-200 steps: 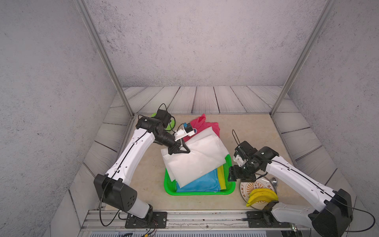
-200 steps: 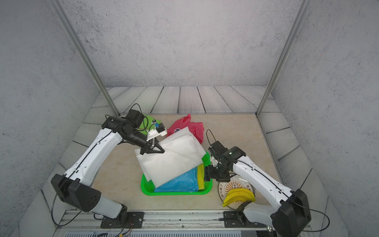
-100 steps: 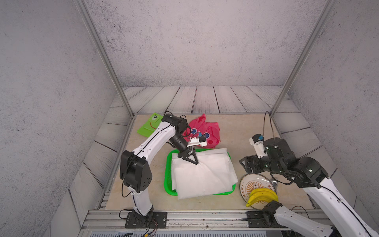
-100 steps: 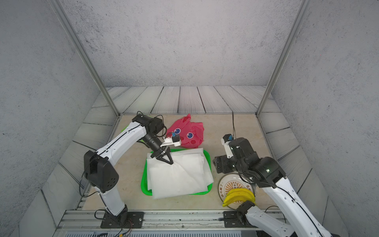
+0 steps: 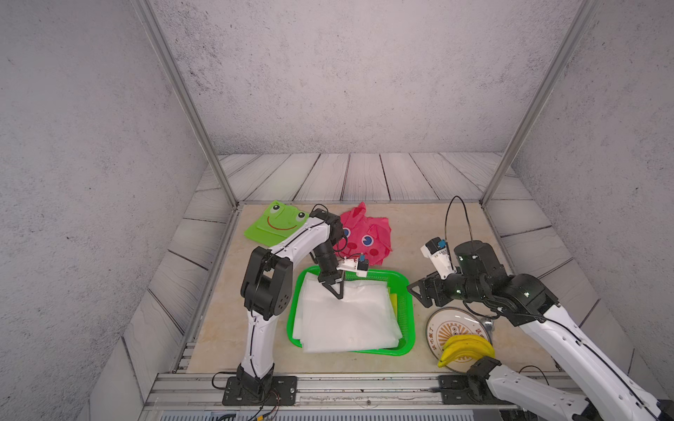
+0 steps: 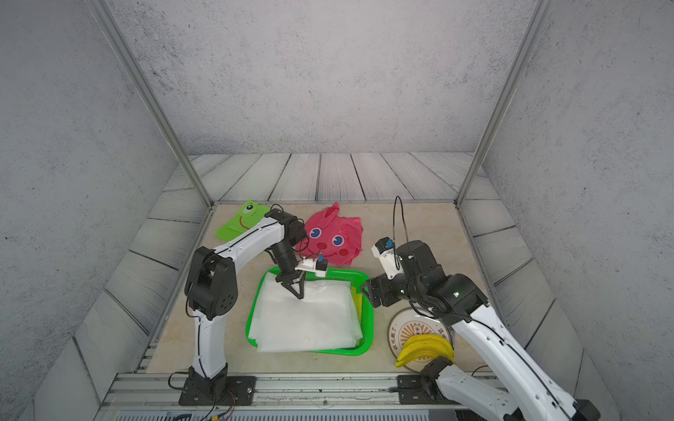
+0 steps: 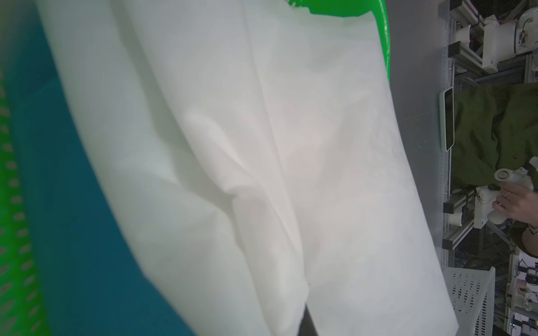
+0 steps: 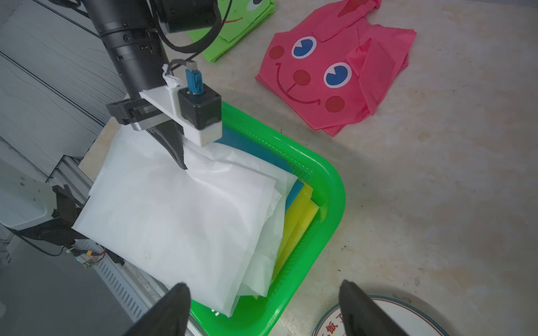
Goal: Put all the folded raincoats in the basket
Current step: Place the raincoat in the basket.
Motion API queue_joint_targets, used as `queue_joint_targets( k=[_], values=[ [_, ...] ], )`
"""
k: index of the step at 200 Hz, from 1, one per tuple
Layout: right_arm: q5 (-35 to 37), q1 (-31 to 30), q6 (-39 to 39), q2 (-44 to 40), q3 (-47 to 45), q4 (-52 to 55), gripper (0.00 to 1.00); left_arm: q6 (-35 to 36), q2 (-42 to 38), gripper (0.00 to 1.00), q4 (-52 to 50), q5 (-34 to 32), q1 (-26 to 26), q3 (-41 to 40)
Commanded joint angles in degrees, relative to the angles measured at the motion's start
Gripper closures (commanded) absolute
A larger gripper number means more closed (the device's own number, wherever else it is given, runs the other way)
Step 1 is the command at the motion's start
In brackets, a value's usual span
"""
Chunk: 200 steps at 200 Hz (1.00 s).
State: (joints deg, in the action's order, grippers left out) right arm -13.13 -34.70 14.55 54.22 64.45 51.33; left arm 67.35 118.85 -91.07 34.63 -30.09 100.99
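The folded raincoat [image 5: 350,317] [image 6: 310,317] is white and lies flat inside the green basket [image 5: 408,310] [image 6: 368,317], with its near edge hanging over the rim. My left gripper [image 5: 339,294] [image 6: 299,296] [image 8: 183,165] points down at the raincoat's far left part and is shut on a puckered pinch of the fabric. The left wrist view is filled with white cloth [image 7: 291,145] and a strip of basket rim [image 7: 384,43]. My right gripper [image 5: 419,295] [image 8: 263,286] hovers just right of the basket, open and holding nothing.
Blue [image 7: 72,232] and yellow [image 8: 300,209] folded pieces lie under the white one in the basket. A pink bunny-face raincoat [image 5: 366,237] and a green frog-face one [image 5: 277,224] lie behind the basket. A plate [image 5: 452,324] with bananas [image 5: 467,348] sits at the front right.
The left arm brought the tilted white raincoat down flat into the basket, covering the blue and yellow pieces. The right arm rose beside the basket.
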Motion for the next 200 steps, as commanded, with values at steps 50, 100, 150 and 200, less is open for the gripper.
queue_joint_targets(
  k=[50,100,150,200],
  values=[
    [-9.3,0.1,4.3,7.9,-3.5,-7.9,0.26,5.3,0.5,0.83,6.0,3.2,-0.4,1.6],
    [-13.7,0.0,5.1,11.5,-5.5,-10.5,0.37,2.4,4.0,0.64,0.1,-0.8,1.1,8.9],
    [-25.1,-0.7,10.8,18.1,-6.6,-20.7,0.47,2.4,-1.8,0.0,-3.4,4.0,7.8,9.9],
    [-9.0,-0.7,0.8,25.1,3.5,-14.4,0.34,1.2,-9.6,0.0,6.5,6.5,13.5,-1.4]
  ],
)
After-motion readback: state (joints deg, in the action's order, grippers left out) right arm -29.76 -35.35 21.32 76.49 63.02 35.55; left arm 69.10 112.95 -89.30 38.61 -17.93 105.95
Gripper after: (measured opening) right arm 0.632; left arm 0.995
